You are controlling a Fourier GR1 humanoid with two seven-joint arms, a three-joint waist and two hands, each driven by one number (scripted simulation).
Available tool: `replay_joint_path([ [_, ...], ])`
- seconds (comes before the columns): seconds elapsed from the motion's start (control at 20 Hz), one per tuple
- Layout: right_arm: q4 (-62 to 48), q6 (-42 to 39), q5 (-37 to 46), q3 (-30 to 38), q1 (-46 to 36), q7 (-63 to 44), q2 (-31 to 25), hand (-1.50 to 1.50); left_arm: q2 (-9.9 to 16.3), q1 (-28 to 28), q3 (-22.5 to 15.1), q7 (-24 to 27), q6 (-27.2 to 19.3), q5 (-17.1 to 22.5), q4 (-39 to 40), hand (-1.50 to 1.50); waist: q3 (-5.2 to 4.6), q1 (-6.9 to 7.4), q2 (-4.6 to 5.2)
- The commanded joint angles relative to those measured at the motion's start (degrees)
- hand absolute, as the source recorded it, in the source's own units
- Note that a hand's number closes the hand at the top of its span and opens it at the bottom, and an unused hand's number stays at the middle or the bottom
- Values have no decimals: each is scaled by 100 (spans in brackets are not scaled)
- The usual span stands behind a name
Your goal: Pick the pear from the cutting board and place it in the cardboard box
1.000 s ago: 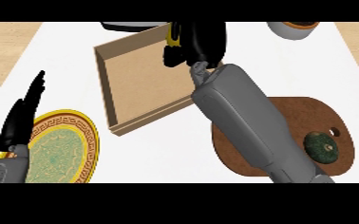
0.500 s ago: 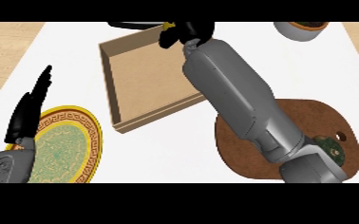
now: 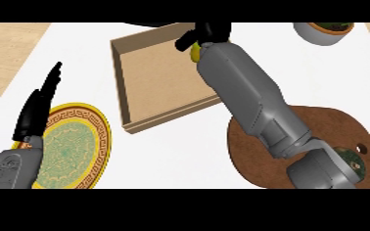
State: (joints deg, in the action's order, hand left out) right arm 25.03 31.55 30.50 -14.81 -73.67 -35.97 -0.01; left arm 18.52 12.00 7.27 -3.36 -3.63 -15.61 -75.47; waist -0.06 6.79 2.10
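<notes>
The cardboard box [image 3: 155, 85] lies open at the upper middle of the white counter. My right hand [image 3: 204, 33] reaches over the box's far right part, its fingers curled round the yellow-green pear [image 3: 194, 54], which shows just below the hand. My right forearm runs from the lower right across the round brown cutting board [image 3: 329, 125] and hides the box's right side. My left hand [image 3: 37, 107] rests at the left edge, fingers straight and pointing up, above a plate.
A yellow-rimmed patterned plate [image 3: 80, 149] lies at the lower left under my left forearm. A white bowl [image 3: 324, 32] stands at the top right corner. A small dark green object [image 3: 353, 159] sits on the cutting board's right side.
My right hand has stayed in about the same place over the box, and the forearm with it. The left hand has stayed where it was.
</notes>
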Motion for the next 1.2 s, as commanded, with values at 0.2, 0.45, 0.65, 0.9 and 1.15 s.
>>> replay_joint_path([
  [0.2, -534, 503, -546, 235, -210, 793, 1, -150, -93, -8, -72, 25, 35, 2, -20, 0, 0, 105, 42],
  [0.45, -422, 1415, -662, 401, -51, 1649, 1, -150, 7, -101, 105, 144, 25, 83, 0, 0, 5, -57, -7],
  [0.65, -210, 1992, -1092, 771, -109, 2020, 1, -150, -19, 53, 33, -182, -59, -49, -103, 0, 13, -90, -14],
  [0.9, 232, 2006, -1622, 976, 159, 2774, 1, -150, 73, -276, 299, 76, 3, 136, 27, 0, 8, -369, -135],
  [1.15, 775, 1533, -1816, 1289, 803, 3160, -313, -150, 310, -716, 521, -79, 188, 262, -388, 0, 10, -608, -218],
])
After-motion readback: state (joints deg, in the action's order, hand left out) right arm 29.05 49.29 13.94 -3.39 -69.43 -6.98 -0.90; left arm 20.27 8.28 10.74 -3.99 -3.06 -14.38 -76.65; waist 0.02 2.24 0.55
